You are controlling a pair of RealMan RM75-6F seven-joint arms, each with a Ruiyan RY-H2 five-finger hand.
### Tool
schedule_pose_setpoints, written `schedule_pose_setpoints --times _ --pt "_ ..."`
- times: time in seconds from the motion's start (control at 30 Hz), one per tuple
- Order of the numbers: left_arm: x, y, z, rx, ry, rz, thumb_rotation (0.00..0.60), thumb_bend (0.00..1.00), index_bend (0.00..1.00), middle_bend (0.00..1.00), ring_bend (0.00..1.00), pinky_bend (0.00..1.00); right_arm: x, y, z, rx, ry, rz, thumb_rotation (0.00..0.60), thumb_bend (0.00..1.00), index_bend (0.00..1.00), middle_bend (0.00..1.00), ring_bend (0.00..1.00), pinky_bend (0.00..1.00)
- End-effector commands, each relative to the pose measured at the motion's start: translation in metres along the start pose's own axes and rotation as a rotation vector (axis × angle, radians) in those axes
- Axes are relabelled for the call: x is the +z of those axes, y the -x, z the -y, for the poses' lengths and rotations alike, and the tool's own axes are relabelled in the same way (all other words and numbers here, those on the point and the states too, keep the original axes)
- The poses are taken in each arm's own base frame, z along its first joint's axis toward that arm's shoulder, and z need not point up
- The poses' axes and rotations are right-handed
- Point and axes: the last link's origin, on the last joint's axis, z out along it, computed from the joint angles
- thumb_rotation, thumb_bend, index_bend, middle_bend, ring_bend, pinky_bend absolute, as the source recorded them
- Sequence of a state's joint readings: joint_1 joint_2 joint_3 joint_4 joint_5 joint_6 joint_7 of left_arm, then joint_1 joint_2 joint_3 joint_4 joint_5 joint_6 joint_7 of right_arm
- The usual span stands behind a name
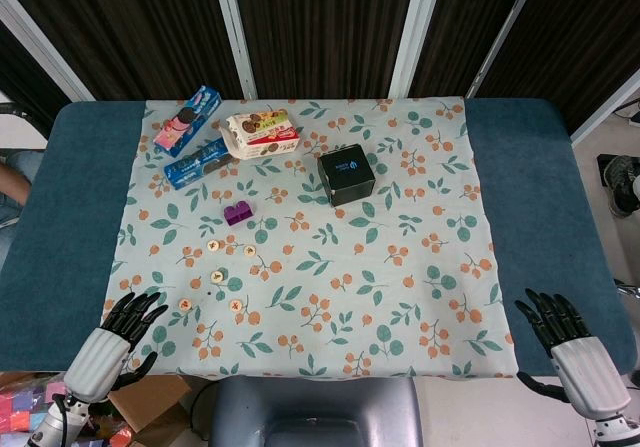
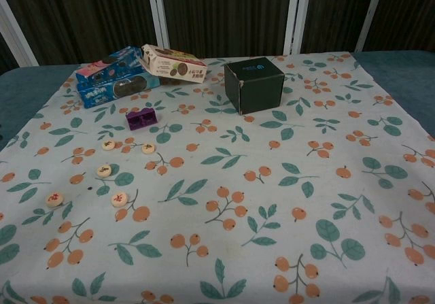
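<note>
A: We start with the biggest thing, the desk (image 1: 560,197). It is dark blue-green, and a cloth (image 1: 400,297) with leaves and orange berries covers its middle. What do you see on the cloth?

B: In the upper middle of the head view stands a black box (image 1: 346,174). In the upper left there are three snack boxes: a white cookie box (image 1: 263,133), a blue cookie box (image 1: 197,163) and a pink and blue cookie box (image 1: 187,120). They lie very close together, some seem to touch. Below them is a small purple block (image 1: 238,213), and then five round game pieces (image 1: 216,276) scattered at the lower left.

A: And the hands?

B: The left hand (image 1: 112,345) is in the lower left corner, the right hand (image 1: 570,342) in the lower right corner. Both have the fingers spread apart and both hold nothing. The chest view does not show them.

A: What is nearest to the left hand?

B: The game pieces, especially the leftmost piece (image 1: 186,304). The right hand is well apart from everything.

A: What could go wrong from here?

B: I think the pieces are flat and small, so thick fingers may slide over them or push one against another. Also the cloth can wrinkle if fingers drag on it, and then the pieces move with it.
</note>
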State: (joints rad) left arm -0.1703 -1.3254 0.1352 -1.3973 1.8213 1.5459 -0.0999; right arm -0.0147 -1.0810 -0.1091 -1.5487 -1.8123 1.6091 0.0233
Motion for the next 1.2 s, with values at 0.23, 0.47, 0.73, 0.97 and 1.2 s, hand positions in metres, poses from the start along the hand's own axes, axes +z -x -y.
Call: schedule_pose_setpoints --times 0.23,0.47,0.73,0.97,1.2 --pt "0.011 0.010 -0.003 -0.022 -0.020 -0.033 0.600 0.43 0.10 0.22 0.28 0.42 0.000 -0.001 0.000 0.004 0.001 -0.008 0.600 0.14 0.00 0.00 0.00 0.00" --pt "0.036 0.051 0.004 -0.151 -0.128 -0.037 0.600 0.45 0.34 1.00 1.00 1.00 0.003 -0.001 -0.001 0.011 0.008 -0.004 0.600 0.14 0.00 0.00 0.00 0.00" --pt "0.071 0.069 0.023 -0.195 -0.291 0.030 0.600 0.45 0.36 1.00 1.00 1.00 0.004 -0.002 -0.002 0.010 0.019 -0.002 0.600 0.14 0.00 0.00 0.00 0.00" --pt "0.081 0.076 0.023 -0.186 -0.316 0.043 0.600 0.43 0.36 1.00 1.00 1.00 0.004 -0.003 -0.003 0.016 0.018 -0.003 0.600 0.14 0.00 0.00 0.00 0.00" --pt "0.084 0.078 0.021 -0.191 -0.313 0.041 0.600 0.43 0.36 1.00 1.00 1.00 0.004 -0.004 -0.003 0.019 0.017 -0.006 0.600 0.14 0.00 0.00 0.00 0.00"
